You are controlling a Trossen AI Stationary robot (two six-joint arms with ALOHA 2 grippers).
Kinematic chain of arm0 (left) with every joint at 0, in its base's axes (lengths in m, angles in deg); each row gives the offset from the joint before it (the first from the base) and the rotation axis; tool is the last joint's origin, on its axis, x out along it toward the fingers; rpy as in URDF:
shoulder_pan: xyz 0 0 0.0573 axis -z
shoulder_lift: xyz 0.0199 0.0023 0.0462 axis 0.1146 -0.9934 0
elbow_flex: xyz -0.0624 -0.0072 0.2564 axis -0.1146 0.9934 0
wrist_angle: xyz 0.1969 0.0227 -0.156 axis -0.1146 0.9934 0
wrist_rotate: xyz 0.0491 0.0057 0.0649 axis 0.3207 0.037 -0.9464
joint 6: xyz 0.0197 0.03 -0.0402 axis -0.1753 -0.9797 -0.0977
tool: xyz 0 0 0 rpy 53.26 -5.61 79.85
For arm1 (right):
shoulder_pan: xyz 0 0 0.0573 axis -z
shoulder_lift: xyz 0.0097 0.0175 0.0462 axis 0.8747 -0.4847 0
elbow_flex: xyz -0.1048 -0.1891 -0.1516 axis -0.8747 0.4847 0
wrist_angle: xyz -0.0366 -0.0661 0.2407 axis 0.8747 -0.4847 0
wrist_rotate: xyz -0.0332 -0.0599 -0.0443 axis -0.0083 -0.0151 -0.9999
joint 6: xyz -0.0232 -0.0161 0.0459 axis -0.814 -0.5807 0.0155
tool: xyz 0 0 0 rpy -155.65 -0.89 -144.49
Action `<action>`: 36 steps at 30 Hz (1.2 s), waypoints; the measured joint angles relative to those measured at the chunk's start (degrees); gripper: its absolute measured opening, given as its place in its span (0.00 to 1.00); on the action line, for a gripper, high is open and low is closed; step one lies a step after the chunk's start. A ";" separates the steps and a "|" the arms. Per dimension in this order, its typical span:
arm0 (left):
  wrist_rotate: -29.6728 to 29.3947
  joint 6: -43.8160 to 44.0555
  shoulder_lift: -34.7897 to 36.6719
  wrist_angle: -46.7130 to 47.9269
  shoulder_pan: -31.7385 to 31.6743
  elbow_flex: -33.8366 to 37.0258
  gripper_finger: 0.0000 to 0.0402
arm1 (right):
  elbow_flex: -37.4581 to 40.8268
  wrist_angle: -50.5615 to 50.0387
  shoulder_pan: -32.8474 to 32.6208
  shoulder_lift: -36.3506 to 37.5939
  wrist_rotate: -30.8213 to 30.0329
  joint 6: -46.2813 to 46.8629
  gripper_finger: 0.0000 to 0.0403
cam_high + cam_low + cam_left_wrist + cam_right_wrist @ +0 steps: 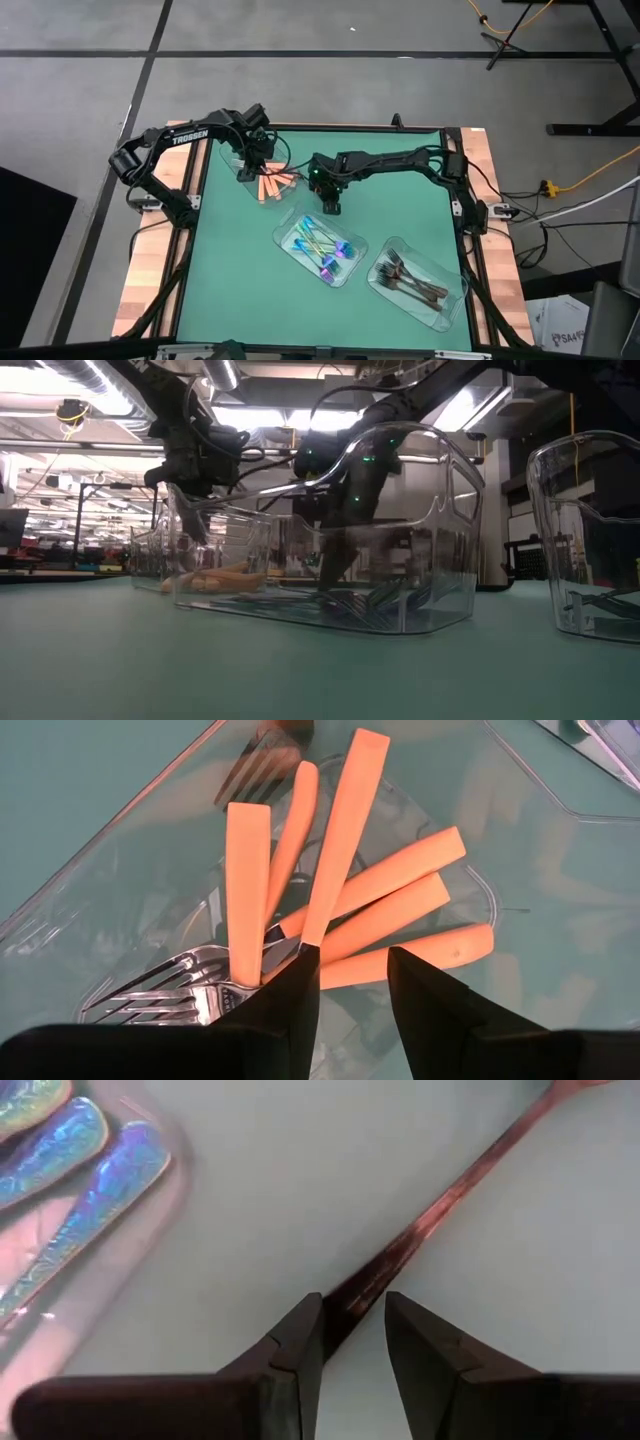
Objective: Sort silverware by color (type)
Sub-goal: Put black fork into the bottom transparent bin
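1. While the left pincer point(352, 982) hangs over the tray of orange-handled utensils point(345, 910) at the far left of the green worktop point(230, 280), its fingers point(290, 1005) stand a narrow gap apart, and the wrist view shows one orange handle running crosswise behind their tips; whether they press on it I cannot tell.
2. The other orange handles fan out just beyond those fingertips, with silver fork heads point(165, 995) lying to one side inside the clear tray point(232, 157).
3. The right pincer point(355, 1325) is down near the worktop's middle, beside the left pincer, its jaws a little apart around the end of a dark, reddish-sheened utensil point(440, 1205) that lies flat on the green surface.
4. Just beside the right pincer sits the tray with the iridescent blue-purple pieces point(325, 248).
5. Farther off from it, the third tray holds the dark grey-black forks point(410, 277).
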 joint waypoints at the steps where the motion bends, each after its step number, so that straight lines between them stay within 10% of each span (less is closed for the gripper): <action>1: -0.02 0.25 0.00 -0.01 0.02 0.00 0.28 | 0.00 0.01 -0.04 -0.04 -0.54 0.09 0.26; 21: 0.00 0.86 0.00 0.00 0.02 0.02 0.28 | -3.13 -9.76 0.42 -0.26 -13.25 3.21 0.26; 36: 0.01 0.91 0.00 0.00 0.02 0.02 0.28 | -3.08 -12.79 3.52 3.69 -11.25 6.10 0.26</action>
